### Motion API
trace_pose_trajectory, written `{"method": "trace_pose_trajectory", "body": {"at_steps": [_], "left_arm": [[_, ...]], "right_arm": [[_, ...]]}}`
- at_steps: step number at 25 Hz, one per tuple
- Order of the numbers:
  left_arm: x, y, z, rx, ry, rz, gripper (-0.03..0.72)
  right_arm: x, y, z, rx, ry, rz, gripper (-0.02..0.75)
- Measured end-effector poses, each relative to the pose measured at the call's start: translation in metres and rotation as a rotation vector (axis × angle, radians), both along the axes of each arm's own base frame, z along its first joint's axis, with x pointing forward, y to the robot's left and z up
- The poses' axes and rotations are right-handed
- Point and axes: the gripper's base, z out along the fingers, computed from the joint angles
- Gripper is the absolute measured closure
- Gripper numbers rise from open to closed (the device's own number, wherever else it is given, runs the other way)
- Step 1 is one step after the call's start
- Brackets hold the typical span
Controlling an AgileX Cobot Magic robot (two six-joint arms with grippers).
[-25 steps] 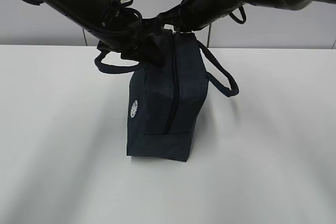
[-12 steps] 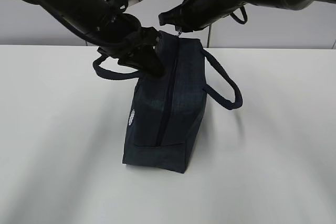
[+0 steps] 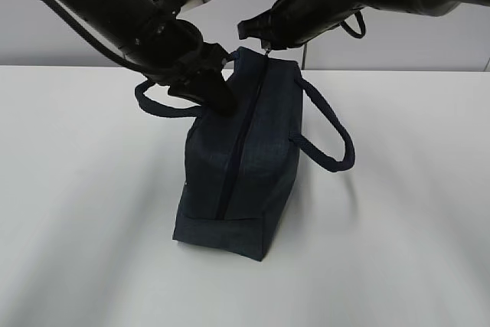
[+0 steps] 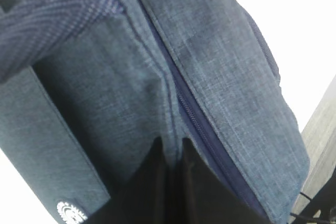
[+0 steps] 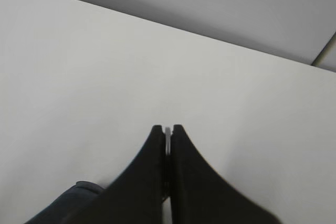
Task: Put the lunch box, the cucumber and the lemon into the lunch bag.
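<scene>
Up at the far top end of the lunch bag point(image 3: 241, 162) on the counter point(image 3: 398, 212), right fingers point(image 3: 264, 42) pinch the silver zipper pull point(image 5: 167, 132), zipper running lengthwise toward the camera, while left fingers point(image 3: 218, 97) clamp the fabric just beside it.

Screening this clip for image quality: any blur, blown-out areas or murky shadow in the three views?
Exterior view: soft overall, broad diffuse shadows on the table, dark arms lose detail against the lunch bag. Left wrist view: fabric weave sharp, upper right corner blown white, left hand a black silhouette. Right wrist view: evenly lit, right hand black and featureless, a pale sliver pinched between its fingers.
</scene>
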Motion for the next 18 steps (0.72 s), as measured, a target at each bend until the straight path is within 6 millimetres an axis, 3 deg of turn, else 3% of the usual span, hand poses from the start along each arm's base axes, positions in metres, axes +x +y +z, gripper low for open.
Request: {"method": "trace_pose_trajectory", "body": {"at_steps": [5, 13, 18], "left_arm": [[-0.005, 0.001, -0.001, 0.019, 0.024, -0.057, 0.697], [-0.008, 0.003, -0.001, 0.042, 0.037, -0.09, 0.697], [-0.009, 0.004, 0.001, 0.052, 0.02, -0.096, 0.697]], "right_arm": [[0.002, 0.001, -0.018, -0.015, 0.049, -0.001, 0.738], [0.003, -0.001, -0.022, -0.025, 0.07, -0.005, 0.738], [0.005, -0.014, -0.031, -0.023, 0.134, -0.036, 0.738]]}}
